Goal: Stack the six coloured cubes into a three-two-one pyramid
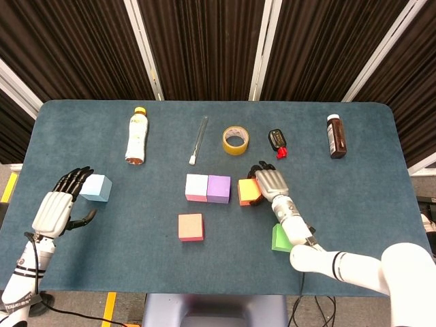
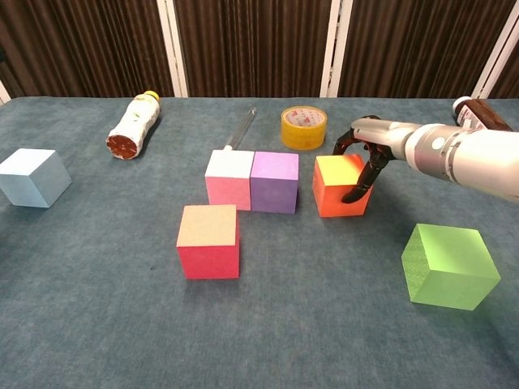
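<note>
Right hand [image 1: 269, 181]: mine, reached to the centre of the table [image 1: 354, 204], dark fingers [image 2: 362, 173] wrapped around the front and back faces of the orange cube [image 2: 338, 187]; I hold it by those faces. It sits on the cloth just right of the purple cube [image 2: 274, 181], a narrow gap between them, roughly in line with it.

Left hand [image 1: 58, 202]: mine, at the table's left edge, fingers spread and holding nothing, tips just beside the pale blue cube [image 1: 96, 187]. Touching or not, I cannot tell. Seen in the head view only.

Cubes, six:
- Pink cube [image 2: 229, 179], white-topped, flush against the purple's left side; the two make a row.
- Orange, as above, third in that row but apart.
- Red cube [image 2: 209, 240], tan-topped, alone in front of the pink.
- Green cube [image 2: 448, 265], front right, well apart from the row, partly behind my right forearm in the head view.
- Pale blue, far left, well apart from the others.
- All six rest on the table; none stacked.

Other items, along the back:
- Bottle [image 1: 137, 135], lying down, yellow cap away from me.
- Tube [image 1: 199, 139], thin and clear, lying nearly lengthwise.
- Tape roll [image 1: 235, 139], yellow, flat.
- Small black item with a red tip [image 1: 276, 142], right of the tape.
- Brown bottle [image 1: 335, 135], far right, lying down.
</note>
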Motion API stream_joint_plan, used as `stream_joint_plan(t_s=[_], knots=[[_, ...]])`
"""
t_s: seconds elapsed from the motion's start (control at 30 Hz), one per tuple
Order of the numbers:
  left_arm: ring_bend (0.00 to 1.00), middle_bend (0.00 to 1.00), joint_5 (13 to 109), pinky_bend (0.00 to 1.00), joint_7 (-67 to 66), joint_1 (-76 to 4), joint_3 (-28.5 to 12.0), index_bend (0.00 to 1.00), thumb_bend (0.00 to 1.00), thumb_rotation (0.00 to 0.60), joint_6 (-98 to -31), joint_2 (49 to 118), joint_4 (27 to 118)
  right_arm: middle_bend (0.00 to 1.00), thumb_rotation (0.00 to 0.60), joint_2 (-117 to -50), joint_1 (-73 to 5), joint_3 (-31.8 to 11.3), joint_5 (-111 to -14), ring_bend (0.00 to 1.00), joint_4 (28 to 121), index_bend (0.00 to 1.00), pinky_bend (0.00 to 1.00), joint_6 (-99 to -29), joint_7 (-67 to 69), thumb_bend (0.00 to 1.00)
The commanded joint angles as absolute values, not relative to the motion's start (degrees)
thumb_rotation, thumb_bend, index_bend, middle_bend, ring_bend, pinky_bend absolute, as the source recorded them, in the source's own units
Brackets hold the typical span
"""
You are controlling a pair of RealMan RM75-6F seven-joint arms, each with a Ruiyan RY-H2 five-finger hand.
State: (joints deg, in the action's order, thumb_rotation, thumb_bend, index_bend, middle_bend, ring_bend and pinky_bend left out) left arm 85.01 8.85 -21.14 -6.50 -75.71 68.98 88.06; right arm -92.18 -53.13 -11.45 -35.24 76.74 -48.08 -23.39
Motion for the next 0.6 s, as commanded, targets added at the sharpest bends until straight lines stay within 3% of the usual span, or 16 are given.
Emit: stream_joint_plan(t_s=[0.03,0.4,0.6], knots=[[0.00,0.03,85.1,0.11,9.0,-21.1,-6.5,0.03,0.33,0.600,-75.8,69.0,88.0,0.28,0.600,-92.4,-52.8,-12.0,-35.3,0.15,77.1,0.57,0.22,-48.7,-22.9,0.24],[0.00,0.03,85.2,0.11,9.6,-21.1,-6.3,0.03,0.33,0.600,-75.8,69.2,87.5,0.28,0.600,-93.4,-53.3,-13.0,-32.5,0.15,77.7,0.56,0.22,-49.1,-24.0,0.24],[0.00,0.03,85.3,0.11,10.7,-21.1,-6.2,0.03,0.34,0.600,-75.6,69.6,86.3,0.28,0.600,-94.3,-55.5,-13.8,-26.3,0.15,78.2,0.55,0.22,-49.3,-27.6,0.24]])
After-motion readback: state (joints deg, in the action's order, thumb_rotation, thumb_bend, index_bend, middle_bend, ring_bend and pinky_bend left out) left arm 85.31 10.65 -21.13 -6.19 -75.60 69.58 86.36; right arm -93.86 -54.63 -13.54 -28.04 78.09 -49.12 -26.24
